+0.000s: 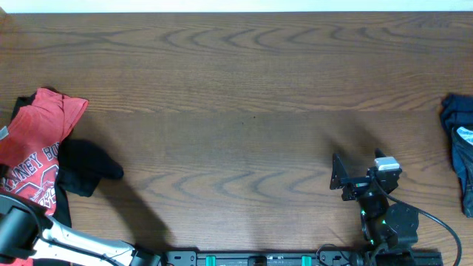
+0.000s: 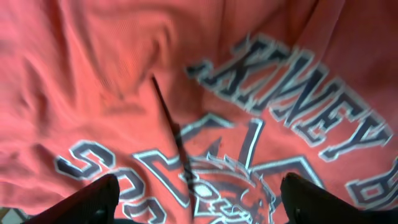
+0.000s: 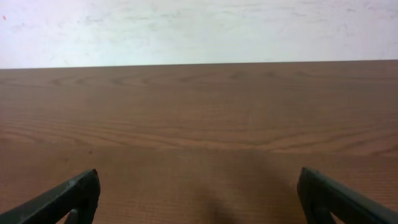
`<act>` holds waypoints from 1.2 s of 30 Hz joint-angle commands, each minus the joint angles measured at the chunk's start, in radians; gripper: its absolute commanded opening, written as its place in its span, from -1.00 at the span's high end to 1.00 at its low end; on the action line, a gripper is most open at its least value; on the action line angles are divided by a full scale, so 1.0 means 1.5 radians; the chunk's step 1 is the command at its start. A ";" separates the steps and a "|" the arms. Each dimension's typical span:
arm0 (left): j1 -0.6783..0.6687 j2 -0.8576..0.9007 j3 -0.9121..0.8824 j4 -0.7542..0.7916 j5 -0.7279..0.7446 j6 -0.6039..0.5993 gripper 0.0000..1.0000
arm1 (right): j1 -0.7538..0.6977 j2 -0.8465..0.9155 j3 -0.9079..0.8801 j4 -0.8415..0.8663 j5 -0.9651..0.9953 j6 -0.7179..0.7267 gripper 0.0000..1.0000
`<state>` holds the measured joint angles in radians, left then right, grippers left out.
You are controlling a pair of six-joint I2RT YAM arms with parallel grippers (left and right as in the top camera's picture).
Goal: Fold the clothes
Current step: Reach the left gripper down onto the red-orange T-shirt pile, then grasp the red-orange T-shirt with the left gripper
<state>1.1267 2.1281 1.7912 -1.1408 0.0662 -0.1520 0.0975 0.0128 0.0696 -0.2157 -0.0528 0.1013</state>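
The clothes lie in a crumpled heap at the table's left edge. A coral-red T-shirt (image 1: pixel 33 140) lies over a black garment (image 1: pixel 85 166). In the left wrist view the red T-shirt (image 2: pixel 112 74) fills the frame, its white-outlined lettering and graphic (image 2: pixel 249 149) creased. My left gripper (image 2: pixel 199 194) hovers close over that print, open, its dark fingers (image 2: pixel 99 194) set wide apart with only flat cloth beneath. Its arm (image 1: pixel 22 225) reaches in at the bottom left corner. My right gripper (image 1: pixel 341 176) stands open over bare wood; the right gripper (image 3: pixel 199 193) holds nothing.
A blue garment (image 1: pixel 460 144) lies bunched at the table's right edge. The wooden table (image 1: pixel 244 96) stretches between the two heaps. A pale wall (image 3: pixel 199 28) stands beyond the table's far edge. The arms' base rail (image 1: pixel 295 258) runs along the front edge.
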 commanded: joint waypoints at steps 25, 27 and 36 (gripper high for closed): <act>0.035 0.045 0.039 0.024 -0.157 -0.064 -0.63 | 0.008 -0.003 -0.003 0.000 -0.002 -0.006 -0.98; 0.035 0.054 0.039 0.029 -0.157 -0.062 -0.63 | 0.008 -0.003 -0.003 0.000 -0.002 -0.006 -0.99; 0.035 0.116 0.039 0.042 -0.156 -0.062 -0.20 | 0.008 -0.003 -0.003 0.001 -0.002 -0.006 -0.99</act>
<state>1.1782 2.2795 1.8317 -1.0798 -0.1570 -0.2420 0.0975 0.0128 0.0696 -0.2157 -0.0528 0.1013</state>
